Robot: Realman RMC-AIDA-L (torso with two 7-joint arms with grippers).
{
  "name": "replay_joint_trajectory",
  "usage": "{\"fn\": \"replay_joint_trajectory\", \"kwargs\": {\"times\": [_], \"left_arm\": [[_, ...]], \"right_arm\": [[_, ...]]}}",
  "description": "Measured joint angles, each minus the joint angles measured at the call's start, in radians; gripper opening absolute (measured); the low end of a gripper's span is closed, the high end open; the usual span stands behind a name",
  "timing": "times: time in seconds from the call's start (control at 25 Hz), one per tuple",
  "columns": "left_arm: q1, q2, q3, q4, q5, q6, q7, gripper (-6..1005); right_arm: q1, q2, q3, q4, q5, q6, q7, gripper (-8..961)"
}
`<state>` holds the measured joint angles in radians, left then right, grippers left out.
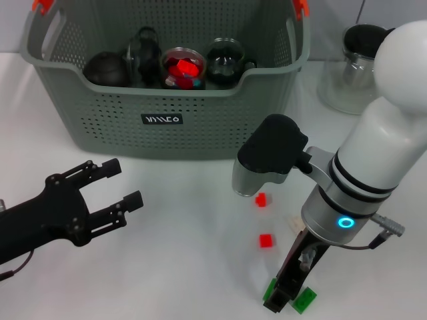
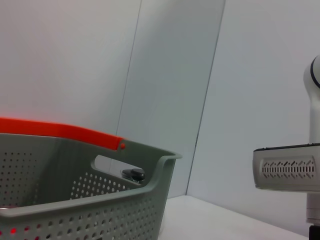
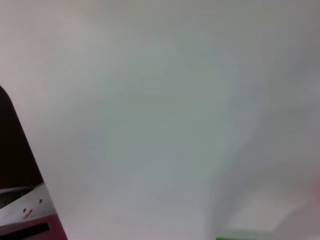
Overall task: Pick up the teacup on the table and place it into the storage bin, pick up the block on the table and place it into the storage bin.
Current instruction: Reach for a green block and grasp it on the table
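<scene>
The left gripper (image 1: 123, 183) is held wide open and empty at near left. The right gripper (image 1: 285, 293) is lowered among green blocks (image 1: 305, 299) at the near edge; its jaw state cannot be told. The storage bin (image 1: 200, 117), far centre, bears an unreadable white-lettered label (image 1: 162, 119).

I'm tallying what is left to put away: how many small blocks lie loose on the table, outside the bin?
5: a pale tan block partly behind the right gripper, two red blocks, one beside the right arm's wrist, one nearer the robot, and two green blocks either side of the right gripper. The arm may hide more.
</scene>
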<state>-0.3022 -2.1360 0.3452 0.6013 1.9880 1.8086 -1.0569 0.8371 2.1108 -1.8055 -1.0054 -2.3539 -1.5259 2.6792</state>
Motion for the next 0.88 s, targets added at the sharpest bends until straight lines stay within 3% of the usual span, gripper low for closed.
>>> {"fn": "replay_joint_trajectory", "kwargs": {"times": [0.88], "left_arm": [[-0.002,0.001,0.000,-0.009,0.002,0.000,0.000,753]], "right_arm": [[0.016,0.000,-0.025,0.020,0.000,0.034,0.007,594]]}}
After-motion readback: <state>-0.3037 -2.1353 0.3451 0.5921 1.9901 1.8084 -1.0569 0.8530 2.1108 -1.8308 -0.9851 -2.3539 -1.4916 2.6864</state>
